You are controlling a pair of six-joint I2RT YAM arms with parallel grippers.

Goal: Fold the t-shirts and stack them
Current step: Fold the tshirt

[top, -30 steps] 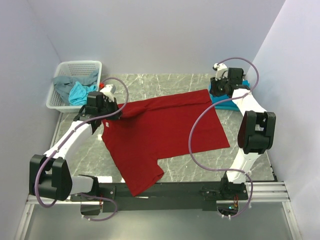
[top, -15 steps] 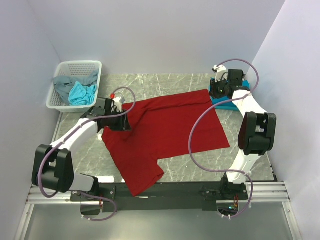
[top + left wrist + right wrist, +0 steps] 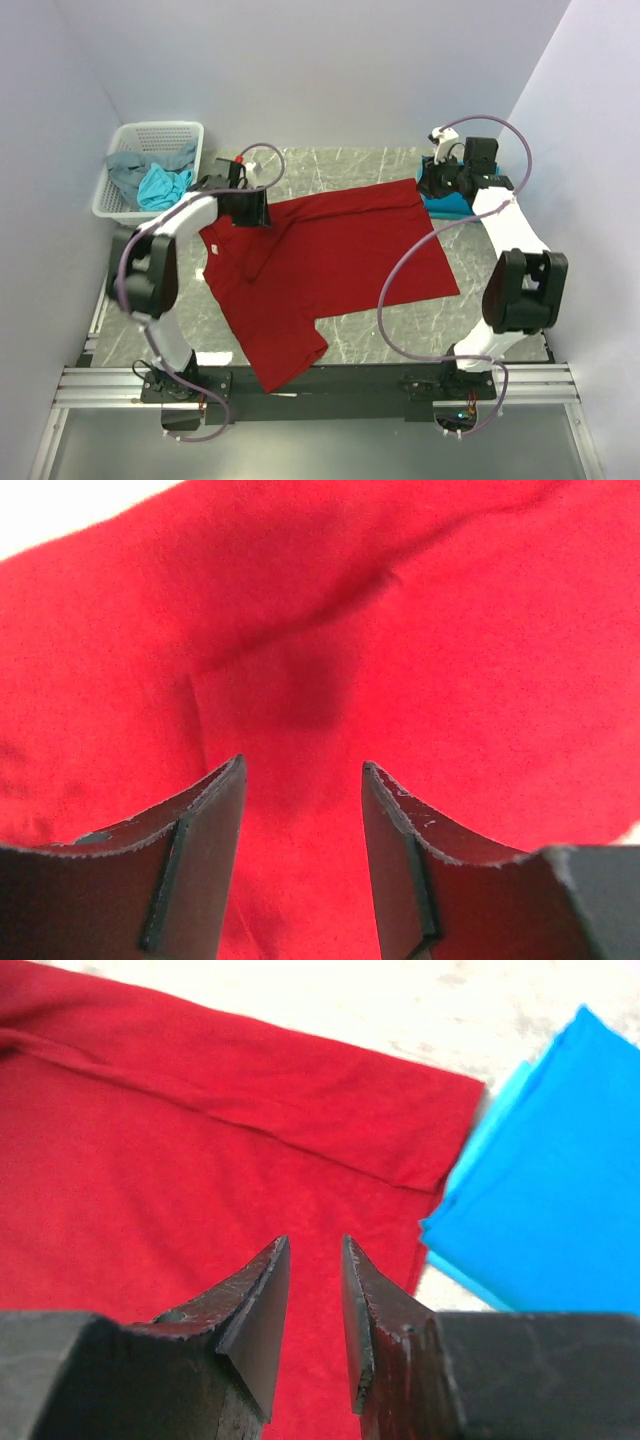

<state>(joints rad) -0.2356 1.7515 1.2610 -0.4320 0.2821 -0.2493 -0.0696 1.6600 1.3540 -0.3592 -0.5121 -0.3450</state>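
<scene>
A dark red t-shirt (image 3: 340, 260) lies spread flat on the marble table, its left sleeve folded in over the body. My left gripper (image 3: 252, 212) hovers over the shirt's far left shoulder. Its jaws are open (image 3: 303, 770) with only red cloth (image 3: 450, 630) beneath them. My right gripper (image 3: 430, 183) sits at the shirt's far right corner, narrowly open (image 3: 315, 1245) and holding nothing, above the red cloth (image 3: 150, 1140). A folded teal-blue t-shirt (image 3: 458, 206) (image 3: 560, 1180) lies just right of that corner.
A white mesh basket (image 3: 160, 127) stands at the far left, holding a grey t-shirt (image 3: 125, 168) and a light turquoise one (image 3: 162, 188). Walls close in on the table's left, back and right. A black rail (image 3: 330, 380) runs along the near edge.
My left gripper carried the left sleeve inward over the shirt, opened and let it go, then drew back toward the far edge. The right arm shifted only slightly.
</scene>
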